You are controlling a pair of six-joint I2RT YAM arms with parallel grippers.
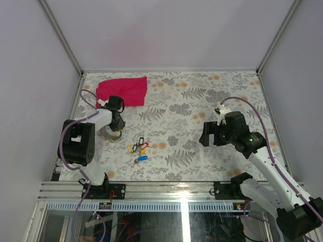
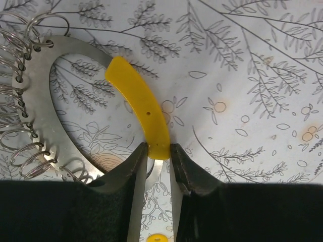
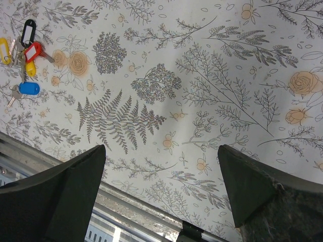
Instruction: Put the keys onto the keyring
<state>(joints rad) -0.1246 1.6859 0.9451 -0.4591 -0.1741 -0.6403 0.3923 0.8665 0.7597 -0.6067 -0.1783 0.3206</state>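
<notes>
Floral-print bench (image 1: 202, 96) carries all items. Keys (image 1: 140, 149) lie bunched on it left of centre, with red, blue, yellow and black heads, apart from both arms. Keyring (image 2: 139, 101) lies flat just beside them (a metal hoop with a yellow section and wire rings along one side). Left tool (image 2: 159, 151) is clamped on the lower end of the yellow section. Right tool (image 3: 161, 151) hangs well apart to the right, jaws wide, holding nothing. Red cloth (image 1: 122, 91) lies at the far left.
</notes>
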